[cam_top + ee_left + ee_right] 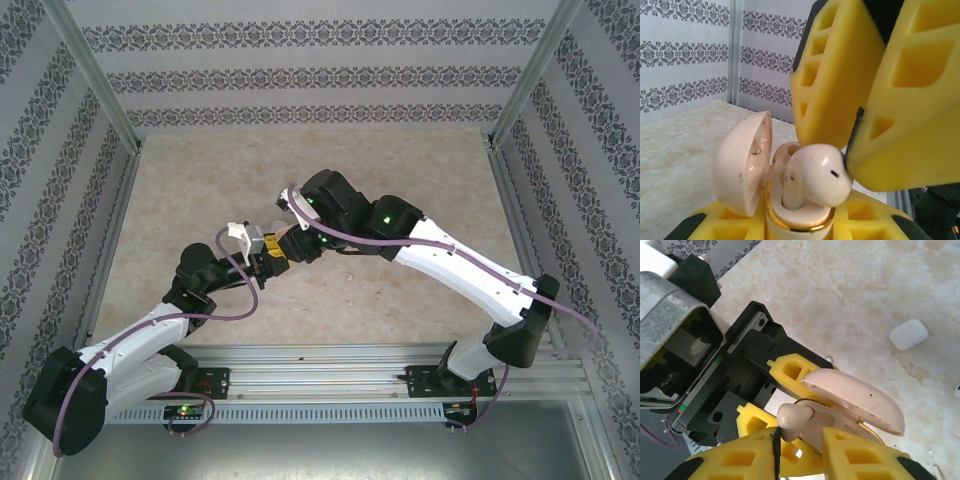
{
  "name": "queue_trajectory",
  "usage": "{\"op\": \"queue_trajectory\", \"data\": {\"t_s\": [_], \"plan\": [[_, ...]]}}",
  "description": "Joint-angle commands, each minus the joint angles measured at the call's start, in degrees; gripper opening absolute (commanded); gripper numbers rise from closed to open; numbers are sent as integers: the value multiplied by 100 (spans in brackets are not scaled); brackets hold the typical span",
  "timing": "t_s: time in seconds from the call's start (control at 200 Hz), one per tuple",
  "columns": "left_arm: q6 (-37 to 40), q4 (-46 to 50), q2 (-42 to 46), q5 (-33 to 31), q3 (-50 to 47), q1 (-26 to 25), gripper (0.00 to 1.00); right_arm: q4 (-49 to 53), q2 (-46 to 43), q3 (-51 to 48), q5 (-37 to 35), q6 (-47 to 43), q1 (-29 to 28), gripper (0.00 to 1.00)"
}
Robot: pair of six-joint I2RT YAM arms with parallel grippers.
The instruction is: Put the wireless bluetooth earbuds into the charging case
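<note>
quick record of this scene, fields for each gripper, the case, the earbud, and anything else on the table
left gripper: shut on the cream case
case state: open
earbud: stem down in the case, head above the rim
right gripper: fingertips at the earbud head, grip unclear
table: small white pebble-shaped object lying apart from both grippers

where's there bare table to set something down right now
Free: the far strip of table along the back wall, and the near patch between left arm and right arm, before the rail. Crowded: mid-table, where left gripper and right gripper meet at the case; a white piece lies nearby.
</note>
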State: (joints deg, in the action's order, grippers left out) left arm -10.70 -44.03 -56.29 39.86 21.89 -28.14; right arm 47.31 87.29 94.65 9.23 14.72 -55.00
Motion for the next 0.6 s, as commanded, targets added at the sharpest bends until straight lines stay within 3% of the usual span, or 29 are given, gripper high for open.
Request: {"op": "queue_trajectory", "data": {"t_s": [0.0, 0.595], "plan": [[72, -125, 31, 160, 166, -47, 7, 103, 3, 150, -334, -122, 63, 26], [-68, -315, -86, 312, 184, -44, 7, 178, 220, 189, -441, -671, 271, 19]]}}
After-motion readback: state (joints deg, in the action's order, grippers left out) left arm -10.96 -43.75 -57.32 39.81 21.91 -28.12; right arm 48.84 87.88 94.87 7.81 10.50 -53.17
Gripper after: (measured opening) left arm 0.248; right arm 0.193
